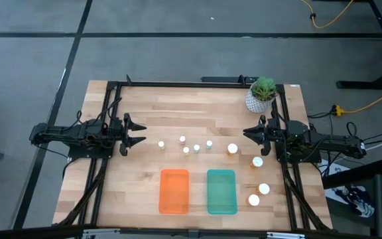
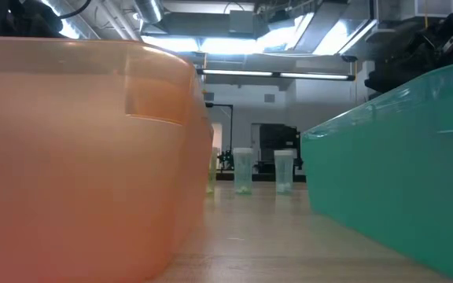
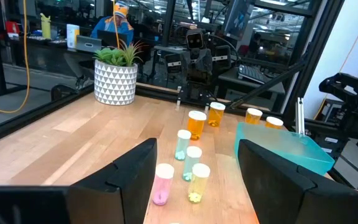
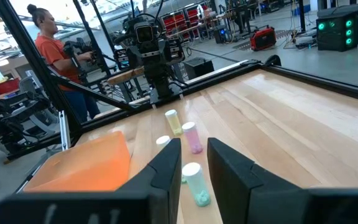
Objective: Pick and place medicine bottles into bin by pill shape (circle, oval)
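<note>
Five tiny white-capped bottles (image 1: 186,145) stand upright in a loose row at the table's middle; they also show in the left wrist view (image 3: 188,165). Four larger amber bottles stand to the right: one (image 1: 233,149), another (image 1: 257,161), and two (image 1: 258,194) beside the teal tray (image 1: 221,192). The orange tray (image 1: 174,192) lies left of the teal one. My left gripper (image 1: 138,133) is open and empty, left of the row. My right gripper (image 1: 247,133) is open and empty, right of the row, near the amber bottle. In the low view three tiny bottles (image 2: 262,171) show between the trays.
A white pot with a green plant (image 1: 262,95) stands at the table's far right corner, close behind my right arm. A dark frame runs along the table's edges (image 1: 178,85). A person (image 4: 50,50) is in the room beyond the table's left side.
</note>
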Action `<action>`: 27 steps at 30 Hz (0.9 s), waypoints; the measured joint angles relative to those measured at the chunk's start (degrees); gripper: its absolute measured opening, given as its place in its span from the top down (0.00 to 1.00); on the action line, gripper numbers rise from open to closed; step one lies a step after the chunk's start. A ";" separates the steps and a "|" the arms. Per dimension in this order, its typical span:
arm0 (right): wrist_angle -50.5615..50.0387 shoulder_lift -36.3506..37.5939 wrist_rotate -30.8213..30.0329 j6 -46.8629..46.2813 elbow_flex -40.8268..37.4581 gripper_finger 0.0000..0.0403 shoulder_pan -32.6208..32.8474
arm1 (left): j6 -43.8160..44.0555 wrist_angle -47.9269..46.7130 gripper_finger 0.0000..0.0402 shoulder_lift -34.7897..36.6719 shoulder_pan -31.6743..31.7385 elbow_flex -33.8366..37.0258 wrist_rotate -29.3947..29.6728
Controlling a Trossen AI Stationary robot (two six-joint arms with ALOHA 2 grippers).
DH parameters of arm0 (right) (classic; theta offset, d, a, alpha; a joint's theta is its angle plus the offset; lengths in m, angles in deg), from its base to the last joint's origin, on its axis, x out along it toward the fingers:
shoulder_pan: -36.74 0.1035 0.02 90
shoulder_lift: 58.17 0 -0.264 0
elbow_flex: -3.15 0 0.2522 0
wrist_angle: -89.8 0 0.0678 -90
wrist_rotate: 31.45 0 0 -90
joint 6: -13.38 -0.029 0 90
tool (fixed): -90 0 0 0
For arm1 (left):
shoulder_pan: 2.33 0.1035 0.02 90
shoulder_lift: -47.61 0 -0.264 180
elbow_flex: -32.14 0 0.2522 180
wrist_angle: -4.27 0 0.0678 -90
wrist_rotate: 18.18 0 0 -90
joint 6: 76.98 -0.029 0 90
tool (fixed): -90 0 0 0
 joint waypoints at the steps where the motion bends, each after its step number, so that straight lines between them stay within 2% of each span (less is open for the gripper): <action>1: 0.00 0.01 -0.25 -0.04 0.00 0.80 0.02 | -0.02 0.00 0.45 0.00 -0.01 0.00 -0.01; 4: 0.83 0.00 -2.20 -0.14 0.00 0.80 0.02 | -0.02 0.00 0.45 0.00 0.00 0.02 0.00; 11: 6.65 0.00 -2.43 -0.20 0.00 0.80 0.00 | -0.02 0.00 0.45 0.00 -0.02 0.02 0.00; 18: 18.19 0.00 -3.48 -7.49 0.00 0.80 0.00 | -0.02 0.00 0.45 0.00 0.00 0.01 0.00; 27: 20.16 0.00 -3.01 -13.69 0.00 0.80 0.00 | -0.04 0.02 0.45 0.00 -0.02 0.01 0.81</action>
